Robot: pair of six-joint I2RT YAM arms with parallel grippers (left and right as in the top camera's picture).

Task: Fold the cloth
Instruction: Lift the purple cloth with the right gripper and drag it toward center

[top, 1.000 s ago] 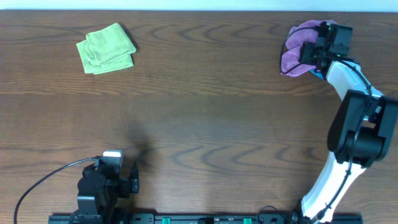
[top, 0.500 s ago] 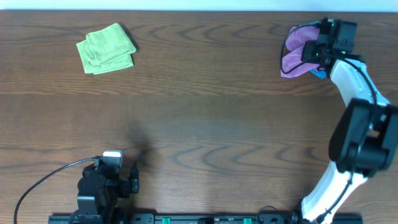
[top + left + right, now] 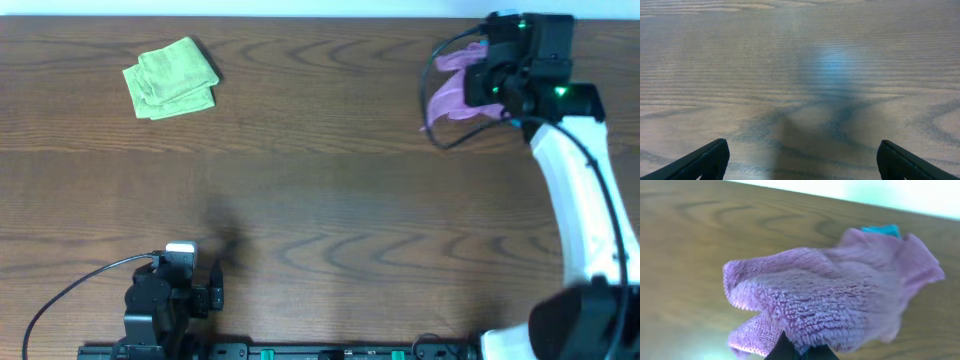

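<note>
One grip only: right pincer (image 3: 799, 352) clamped on purple cloth (image 3: 830, 300), left pincer (image 3: 802, 161) wide open, empty; carry it lifted above tabletop (image 3: 330, 170) before folding.

Robotics test bench, laboratory setting. Evidence: plain wood-grain counter (image 3: 330, 180); white right arm (image 3: 585, 210) and black left arm (image 3: 160, 305) mounted on a black rail (image 3: 330, 352) at the near edge; exposed cable (image 3: 105, 268).
</note>
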